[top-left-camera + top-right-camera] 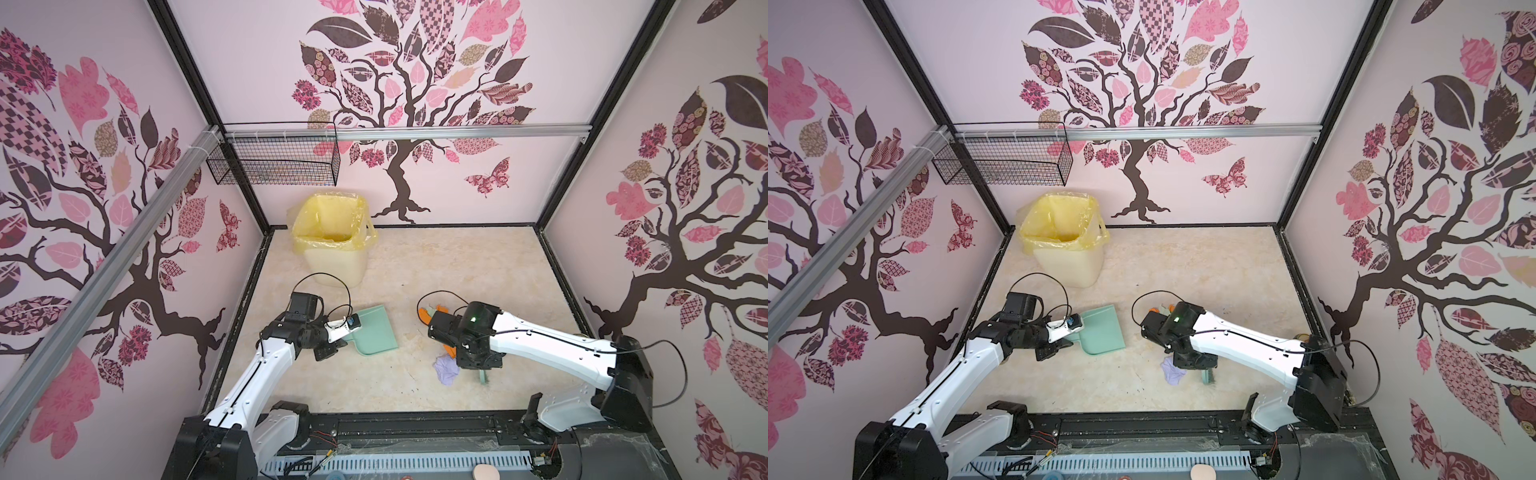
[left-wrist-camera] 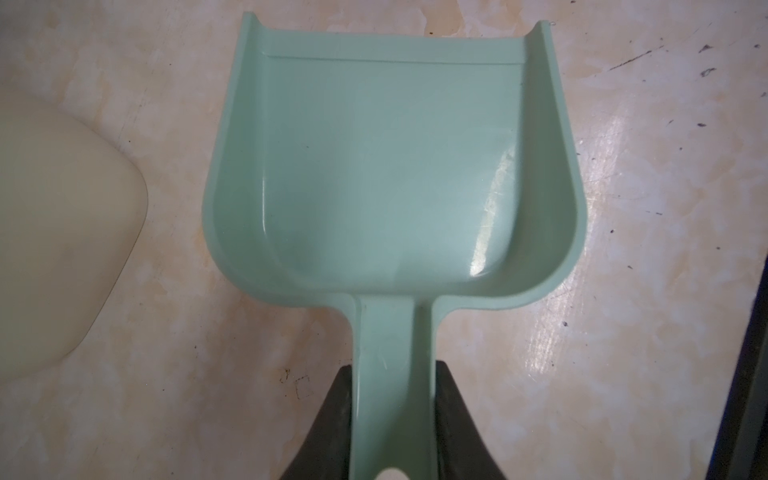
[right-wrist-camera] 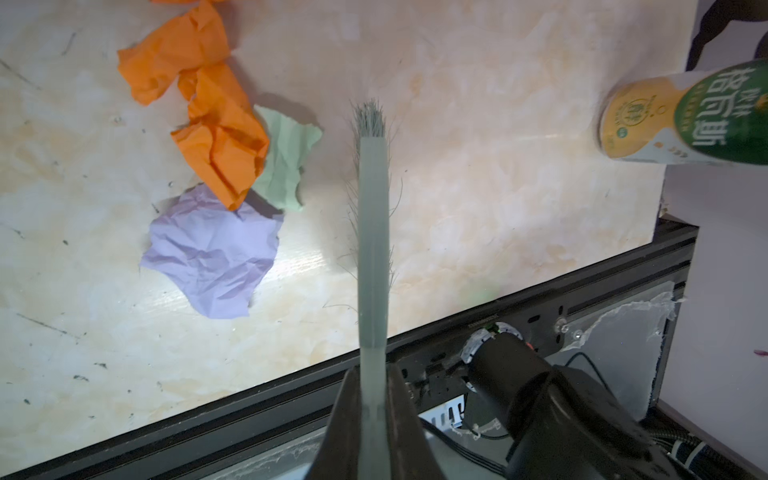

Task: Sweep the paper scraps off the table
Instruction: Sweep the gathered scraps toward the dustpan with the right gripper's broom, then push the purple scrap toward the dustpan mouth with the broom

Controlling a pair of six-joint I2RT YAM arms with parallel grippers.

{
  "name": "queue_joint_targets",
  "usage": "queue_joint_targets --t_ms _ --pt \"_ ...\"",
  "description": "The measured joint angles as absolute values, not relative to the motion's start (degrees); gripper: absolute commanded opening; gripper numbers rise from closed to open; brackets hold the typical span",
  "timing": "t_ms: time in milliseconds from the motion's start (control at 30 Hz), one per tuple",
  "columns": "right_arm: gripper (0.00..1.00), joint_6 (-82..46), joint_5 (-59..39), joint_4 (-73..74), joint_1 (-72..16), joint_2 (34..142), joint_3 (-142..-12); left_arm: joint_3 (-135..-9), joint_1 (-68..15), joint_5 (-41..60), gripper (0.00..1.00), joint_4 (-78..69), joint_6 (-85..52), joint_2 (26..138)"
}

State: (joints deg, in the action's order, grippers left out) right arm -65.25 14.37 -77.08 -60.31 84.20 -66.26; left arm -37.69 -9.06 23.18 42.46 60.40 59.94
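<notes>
Paper scraps (image 3: 224, 141) just beside brush (image 3: 374, 232) w/ right gripper (image 3: 374, 378) clamped on it.

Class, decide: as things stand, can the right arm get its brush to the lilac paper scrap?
Probably yes. The right gripper is shut on the brush, and only bare table lies between its bristles and the lilac scrap; nothing blocks the way.

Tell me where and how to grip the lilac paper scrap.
Pinch the lilac paper scrap from straight above, across its raised crumpled middle. It lies low on the table, and an orange scrap overlaps one edge, so a side approach likely catches little.
</notes>
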Motion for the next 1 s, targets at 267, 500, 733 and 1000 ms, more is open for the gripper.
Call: queue_joint_targets --t_ms 267,500,733,1000 --pt "0.00 -68.66 13.43 -70.08 -62.52 89.45 -71.02 -37.69 -9.06 23.18 0.00 42.50 60.38 59.57" --pt "0.00 -69.67 15.14 -61.82 -60.40 90.61 -75.83 -37.69 -9.06 23.20 0.00 42.57 60.12 59.37" --pt "0.00 -66.85 17.72 -62.37 -58.39 90.91 -80.07 -37.47 -9.06 22.61 0.00 43.03 60.27 58.52" --pt "0.00 -52.40 13.72 -63.66 -59.51 88.05 -80.79 -38.87 -5.74 23.27 0.00 48.14 61.60 58.33"
